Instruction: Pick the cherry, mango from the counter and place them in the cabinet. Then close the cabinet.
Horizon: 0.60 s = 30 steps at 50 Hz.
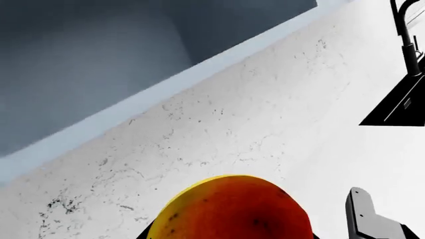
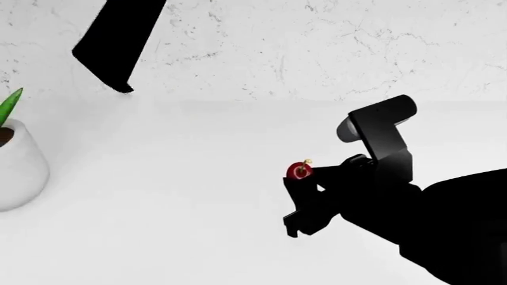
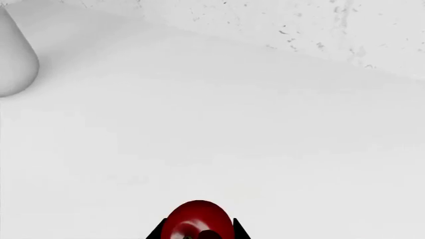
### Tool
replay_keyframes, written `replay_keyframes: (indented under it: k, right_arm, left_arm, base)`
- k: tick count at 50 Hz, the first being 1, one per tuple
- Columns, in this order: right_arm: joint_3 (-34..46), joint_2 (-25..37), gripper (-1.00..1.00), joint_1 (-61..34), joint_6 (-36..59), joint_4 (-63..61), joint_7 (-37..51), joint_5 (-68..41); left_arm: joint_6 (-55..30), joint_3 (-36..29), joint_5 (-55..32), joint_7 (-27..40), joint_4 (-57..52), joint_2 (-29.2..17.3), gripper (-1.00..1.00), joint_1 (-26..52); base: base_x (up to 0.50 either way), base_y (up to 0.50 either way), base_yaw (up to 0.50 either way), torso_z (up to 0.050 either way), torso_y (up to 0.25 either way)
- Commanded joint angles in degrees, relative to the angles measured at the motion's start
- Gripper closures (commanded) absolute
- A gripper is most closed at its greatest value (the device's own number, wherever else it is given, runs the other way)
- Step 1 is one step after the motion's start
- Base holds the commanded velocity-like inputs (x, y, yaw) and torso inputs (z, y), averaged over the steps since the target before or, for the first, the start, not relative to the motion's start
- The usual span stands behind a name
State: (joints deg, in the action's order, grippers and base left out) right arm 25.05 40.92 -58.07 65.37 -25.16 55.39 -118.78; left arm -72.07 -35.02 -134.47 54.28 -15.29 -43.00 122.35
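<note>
Black right tool (image 2: 305, 187), at the end of a dark arm reaching in from the lower right of the head view: pinched on the cherry (image 2: 298, 171), dark prongs pressed against both sides of the fruit in the right wrist view. Cherry glossy dark red, thin stem upright, held over the white table (image 2: 198, 196); whether it touches the surface cannot be told.

Left tool (image 1: 229, 234), seen only by the left wrist camera: pinched on the mango (image 1: 232, 209), yellow-orange with a red blush, filling the space between dark finger edges at its base. Grey bracket part (image 1: 369, 219) just beside the mango. Behind it, speckled white wall (image 1: 265, 114), pale ledge, grey recess.

Left arm (image 2: 119, 41): black, entering the head view at upper left.

White pot (image 2: 20, 166), green leaf: on the table, far left, well apart from the cherry
</note>
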Motion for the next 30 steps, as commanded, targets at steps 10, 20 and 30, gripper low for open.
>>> replay_keyframes:
  k: [10, 20, 30]
  right_arm:
    - [0.57, -0.31, 1.00, -0.36, -0.02, -0.04, -0.81, 0.71]
    - [0.63, -0.47, 1.00, 0.26, 0.10, 0.17, -2.05, 2.02]
    - [0.57, -0.65, 1.00, 0.96, 0.04, 0.10, -3.30, 3.23]
  left_arm:
    - [-3.66, 1.65, 8.41, -2.13, 8.56, 4.07, 1.00, 8.57]
    - [-5.33, 3.72, 26.85, -9.08, 14.65, 9.08, 1.00, 11.22]
    - [-5.82, 5.18, 43.86, -17.38, 20.18, 13.92, 1.00, 12.38]
  base:
    - [0.00, 0.00, 0.00, 0.000, 0.000]
    - [0.00, 0.00, 0.00, 0.000, 0.000]
    - [0.00, 0.00, 0.00, 0.007, 0.007]
